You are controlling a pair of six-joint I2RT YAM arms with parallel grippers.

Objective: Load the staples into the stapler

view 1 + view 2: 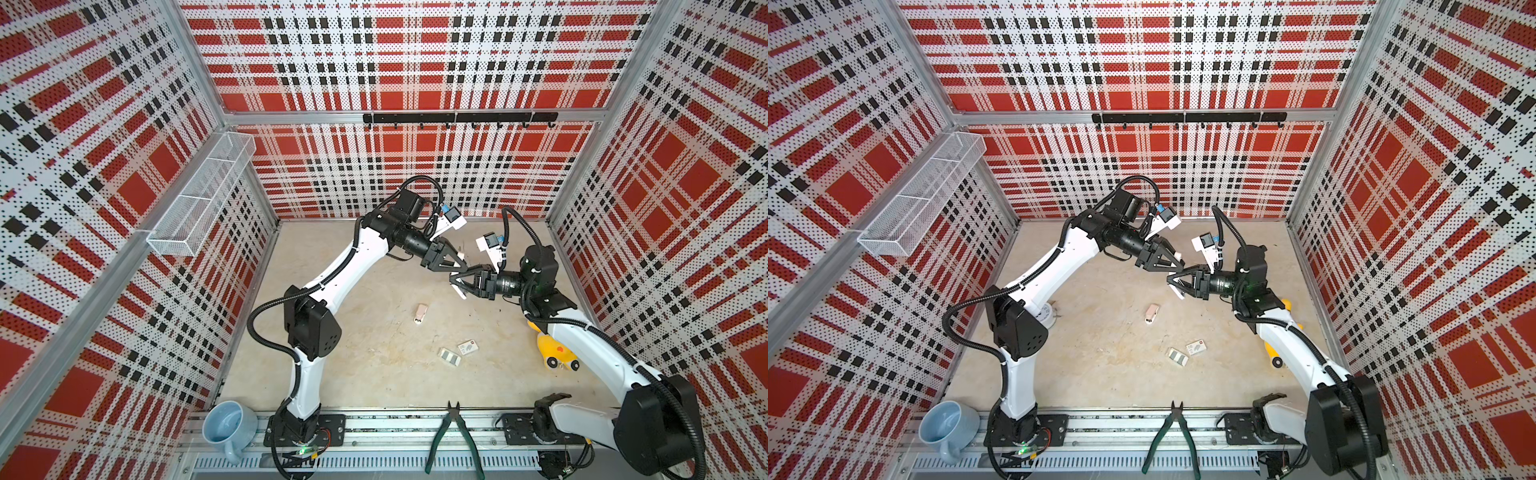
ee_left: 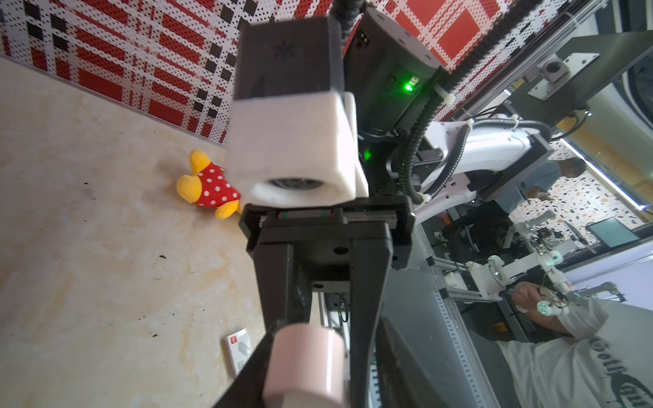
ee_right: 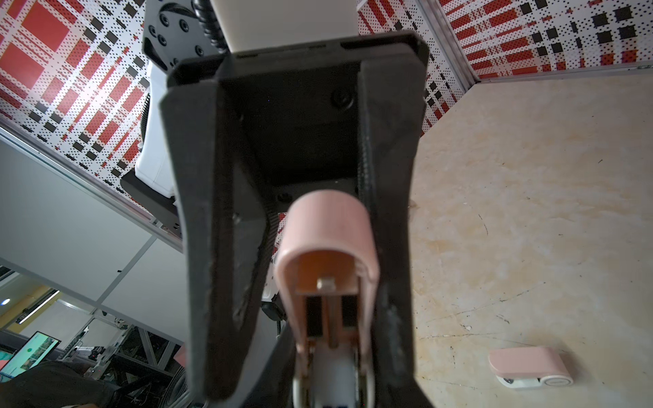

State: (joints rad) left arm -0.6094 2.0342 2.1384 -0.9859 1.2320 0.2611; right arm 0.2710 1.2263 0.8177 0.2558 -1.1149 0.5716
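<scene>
Beige table [image 1: 340, 374] inside plaid walls; both arms meet mid-air, centre-right in both top views; left gripper [image 1: 461, 259] sits just above right gripper [image 1: 457, 289], tips nearly touching; yellow plush toy [image 1: 557, 353] at right edge, partly under the right arm; blue mug [image 1: 228, 424] lower left; green pliers [image 1: 455, 440] bottom centre; pink stapler [image 3: 328, 240] is off the table, open, inner channel showing; right gripper looks pinched on it; left fingers slightly spread, one against it, slim gap at the other; second pink stapler [image 1: 420, 312] lies on table, centre; white sleeve [image 1: 468, 347] lower centre; staples [image 1: 449, 356] on table just beside sleeve, well apart from both grippers.
</scene>
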